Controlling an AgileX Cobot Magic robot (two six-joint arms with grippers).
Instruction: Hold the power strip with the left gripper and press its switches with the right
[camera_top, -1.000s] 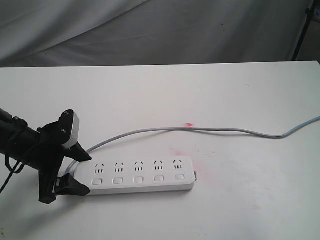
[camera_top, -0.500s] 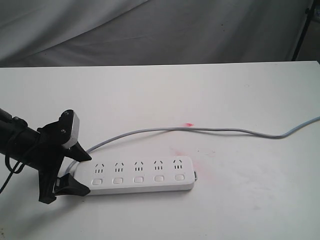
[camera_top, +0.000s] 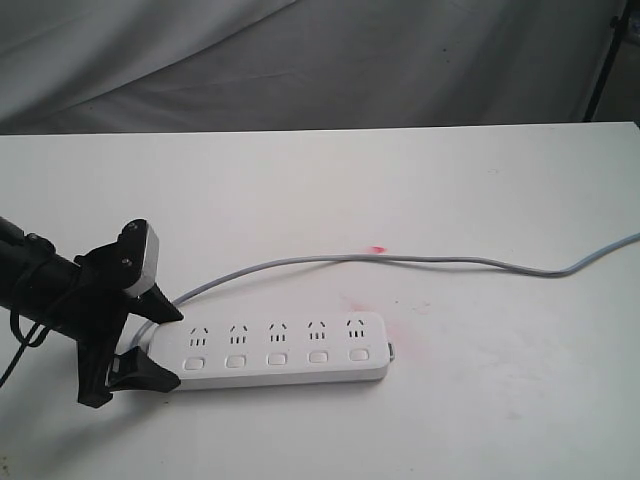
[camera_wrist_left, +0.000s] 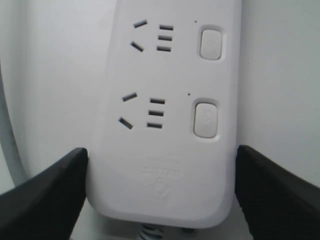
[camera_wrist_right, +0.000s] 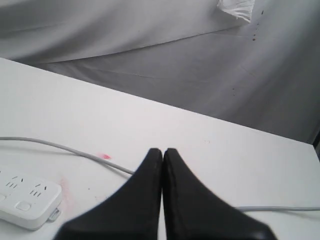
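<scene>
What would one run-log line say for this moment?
left gripper: clamped on power strip end | right gripper: shut, away from strip | switches: untouched

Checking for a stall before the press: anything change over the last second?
Nothing visibly changed. The left gripper is still closed on the cord end of the power strip; strip and cord lie where they were. The right gripper, shut, has not entered the exterior view.

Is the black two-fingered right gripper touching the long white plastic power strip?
Apart. The right wrist view shows the right gripper, jaws shut, with white tabletop between it and the power strip.
</scene>
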